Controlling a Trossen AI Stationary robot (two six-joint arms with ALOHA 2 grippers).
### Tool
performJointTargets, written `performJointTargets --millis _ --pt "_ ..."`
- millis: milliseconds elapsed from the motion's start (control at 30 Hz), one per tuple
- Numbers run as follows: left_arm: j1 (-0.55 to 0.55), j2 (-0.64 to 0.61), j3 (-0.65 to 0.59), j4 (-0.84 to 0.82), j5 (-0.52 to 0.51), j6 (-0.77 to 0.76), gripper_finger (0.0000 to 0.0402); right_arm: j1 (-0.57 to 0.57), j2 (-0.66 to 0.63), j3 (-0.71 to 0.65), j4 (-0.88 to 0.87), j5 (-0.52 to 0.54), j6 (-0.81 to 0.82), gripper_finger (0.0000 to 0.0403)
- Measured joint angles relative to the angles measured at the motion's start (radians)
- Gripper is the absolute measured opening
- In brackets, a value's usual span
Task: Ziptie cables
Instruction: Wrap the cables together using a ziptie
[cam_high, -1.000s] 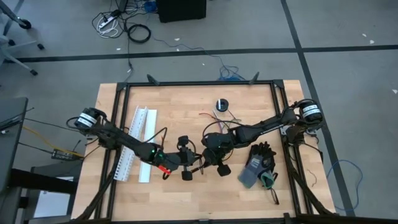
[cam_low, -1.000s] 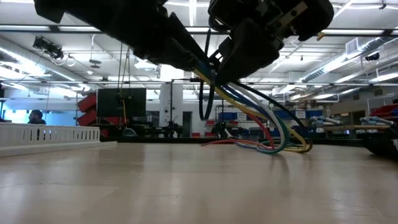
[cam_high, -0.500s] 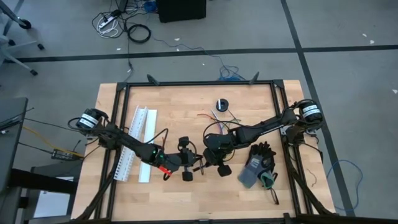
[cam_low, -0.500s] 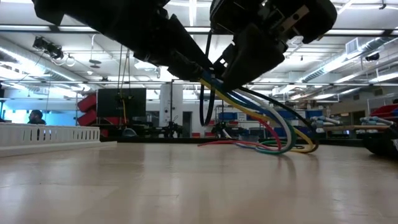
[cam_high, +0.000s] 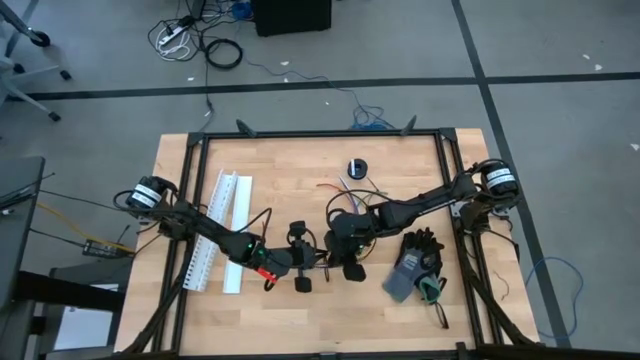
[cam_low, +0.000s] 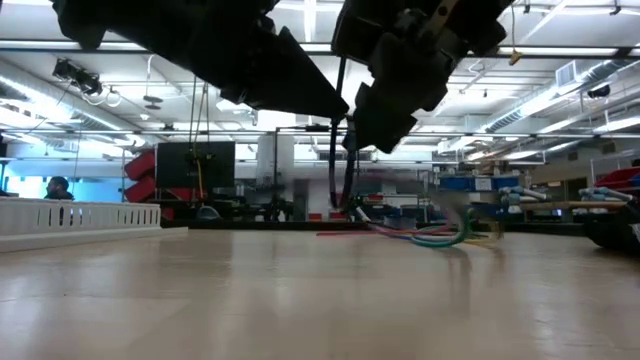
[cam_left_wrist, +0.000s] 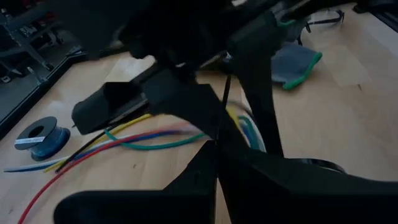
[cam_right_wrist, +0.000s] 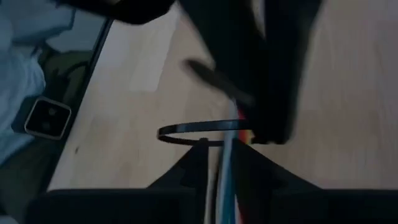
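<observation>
Here the cables (cam_left_wrist: 163, 138) trail just beyond the left end effector (cam_high: 312, 268).

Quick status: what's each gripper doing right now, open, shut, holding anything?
Left gripper: at table centre, shut.
Right gripper: just opening on the cables, ziptie looped around them.

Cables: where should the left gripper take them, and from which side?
Take the cables where they run bunched together, next to the ziptie loop by the right gripper that is letting them go, not at the ends fanned flat toward the spool. The left gripper should probably come from its own side, squarely across the bundle.
</observation>
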Motion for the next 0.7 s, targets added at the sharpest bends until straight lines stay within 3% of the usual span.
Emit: performJointTargets --millis 200,367,500,700 --pt "0.0 0.0 0.0 -0.006 0.0 0.001 0.0 -0.001 0.0 0.0 -0.038 -0.063 0.038 0.0149" --pt "0.0 0.0 0.0 -0.025 0.0 0.002 0.0 0.006 -0.015 0.0 -0.067 -0.011 -0.025 0.0196" --pt "-0.001 0.01 0.0 -0.023 0.0 0.001 0.0 0.022 -0.025 0.0 -0.067 0.131 -0.081 0.0209" --pt "-0.005 0.055 0.0 0.004 0.006 -0.006 0.0 0.044 -0.029 0.0 -0.056 0.205 -0.116 0.0202"
